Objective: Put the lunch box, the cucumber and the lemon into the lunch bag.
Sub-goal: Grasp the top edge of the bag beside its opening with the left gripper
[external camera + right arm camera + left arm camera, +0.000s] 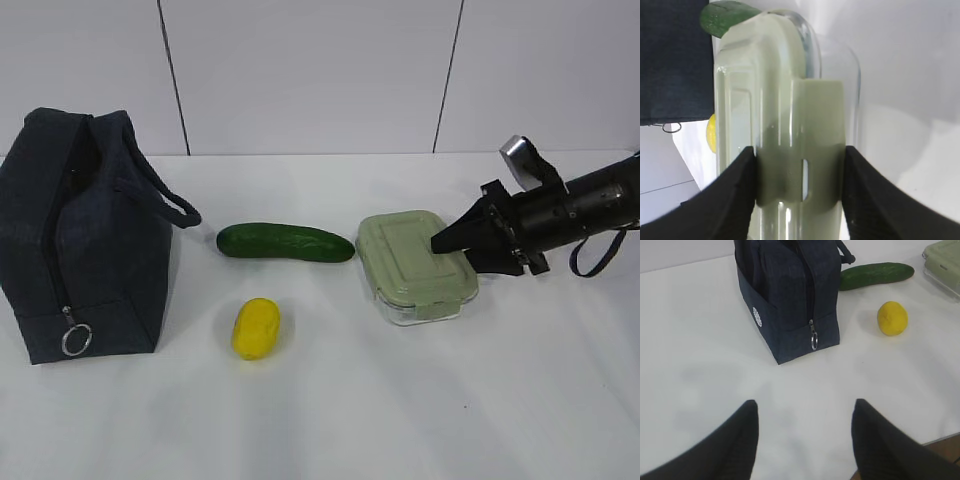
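matt cloth lunch bag (85, 240), glossy cucumber (285, 242)

This looks like a lab or test bench, not a home kitchen. A bare white surface (400, 410) runs back to plain white wall panels (310, 70) split by thin dark seams toward 12 o'clock. A black robot arm (590, 205) with a camera on its wrist reaches in from 3 o'clock. No cupboards, appliances or household furnishings show anywhere in view.
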